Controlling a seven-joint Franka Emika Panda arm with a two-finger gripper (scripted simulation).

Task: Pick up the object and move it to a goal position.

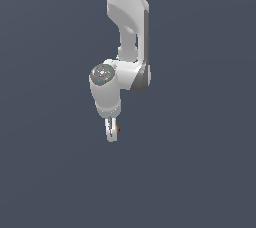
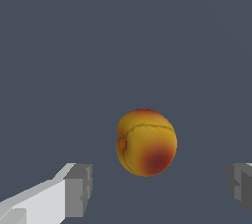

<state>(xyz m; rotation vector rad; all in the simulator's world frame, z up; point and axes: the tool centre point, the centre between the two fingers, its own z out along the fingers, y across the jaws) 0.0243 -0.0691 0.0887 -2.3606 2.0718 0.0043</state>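
The object [image 2: 146,142] is a small round fruit-like ball, yellow-orange with a dark red blotch. It fills the middle of the wrist view, lying between and beyond my two grey fingertips [image 2: 78,190], clear of both. My gripper [image 2: 160,188] is open with wide gaps on either side of the ball. In the exterior view the gripper [image 1: 112,133] points straight down, and only an orange sliver of the object [image 1: 118,130] peeks out beside the fingers.
A plain dark grey-blue surface [image 1: 200,172] lies all around. The white arm [image 1: 127,32] reaches down from the top of the exterior view.
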